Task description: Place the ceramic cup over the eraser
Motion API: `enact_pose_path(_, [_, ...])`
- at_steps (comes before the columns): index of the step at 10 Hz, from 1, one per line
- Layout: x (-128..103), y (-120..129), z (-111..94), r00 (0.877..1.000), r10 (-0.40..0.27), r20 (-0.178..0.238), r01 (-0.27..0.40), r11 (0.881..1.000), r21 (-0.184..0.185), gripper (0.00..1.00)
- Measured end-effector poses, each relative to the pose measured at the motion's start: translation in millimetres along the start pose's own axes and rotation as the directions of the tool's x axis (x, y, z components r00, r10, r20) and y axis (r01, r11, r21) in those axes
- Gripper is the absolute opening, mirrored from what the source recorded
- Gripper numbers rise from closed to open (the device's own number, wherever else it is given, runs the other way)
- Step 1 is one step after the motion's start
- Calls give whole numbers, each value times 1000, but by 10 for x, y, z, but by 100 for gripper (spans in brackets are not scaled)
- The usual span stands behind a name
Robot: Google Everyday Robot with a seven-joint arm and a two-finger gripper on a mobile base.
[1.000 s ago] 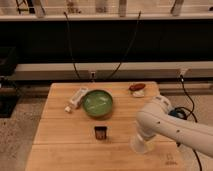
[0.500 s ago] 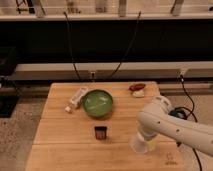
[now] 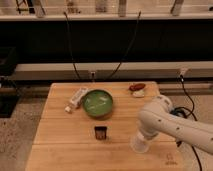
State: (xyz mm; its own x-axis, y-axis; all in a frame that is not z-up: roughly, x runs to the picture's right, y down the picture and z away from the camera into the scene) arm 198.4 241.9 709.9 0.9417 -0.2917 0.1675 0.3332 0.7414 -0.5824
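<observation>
The eraser, a small dark block, stands on the wooden table in front of the green bowl. The ceramic cup, small, white and tapered, is at the low end of my white arm, to the right of the eraser and apart from it. My gripper is right at the cup, above the table's front right part, and the arm's wrist mostly hides it. I cannot tell whether the cup rests on the table or hangs just above it.
A green bowl sits mid-table. A white tube-like object with a cap lies to its left. A reddish-brown oval object with a pale piece lies at the back right. Black cables hang behind the table.
The arm's end has shifted slightly to the right. Nothing else has moved.
</observation>
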Motion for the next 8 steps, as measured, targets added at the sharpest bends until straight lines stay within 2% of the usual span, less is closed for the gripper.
enact_pose_path(1, [-1,-3,-5,1000,-6,17,6,1000,-3,6])
enact_pose_path(2, [-5,-5,-21,999,-4,32,4,1000,-7,1])
enact_pose_path(5, [-9,-104,-228,997,16,69,-15,1000,-16,0])
enact_pose_path(7, [-42,-216,-427,997,9,73,-8,1000,-12,0])
enact_pose_path(8, [-78,-311,-591,998,-3,69,4,1000,-5,0])
